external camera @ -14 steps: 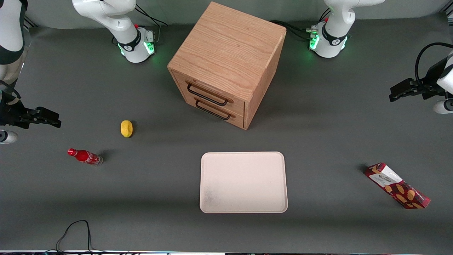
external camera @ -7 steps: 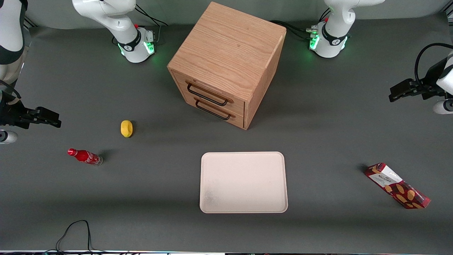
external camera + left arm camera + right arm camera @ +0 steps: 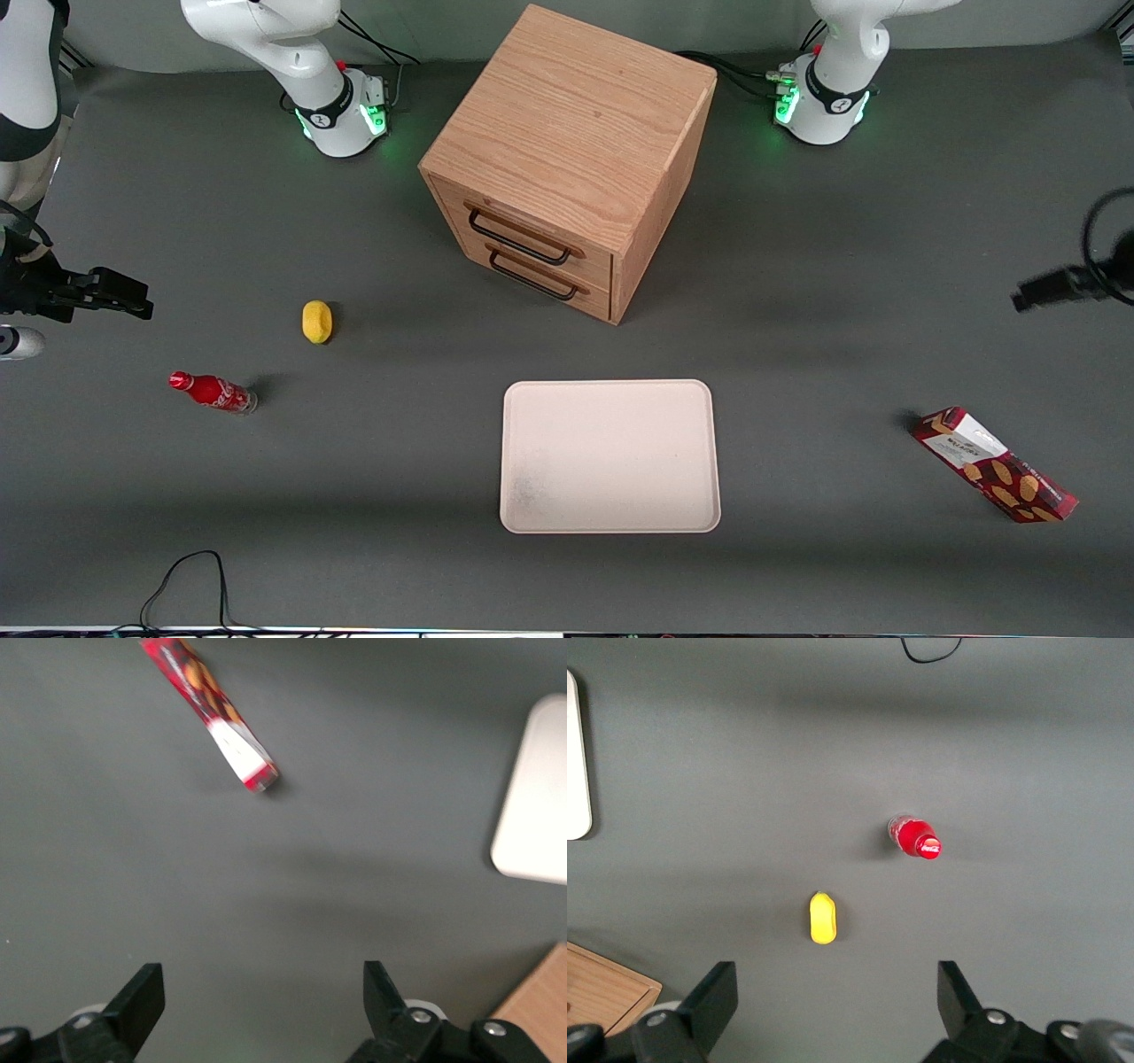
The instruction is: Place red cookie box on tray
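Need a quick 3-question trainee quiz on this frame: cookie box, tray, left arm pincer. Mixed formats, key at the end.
1. True or false: the red cookie box already lies on the tray.
2. The left arm's pincer is: A) shut on the box, B) open above bare table with nothing between its fingers, C) resting on the tray.
3. Fill in: standing up the table from the tray, farther from the front camera, is the wooden ____.

Key
1. False: the box lies on the table toward the working arm's end, apart from the tray.
2. B.
3. Drawer cabinet.
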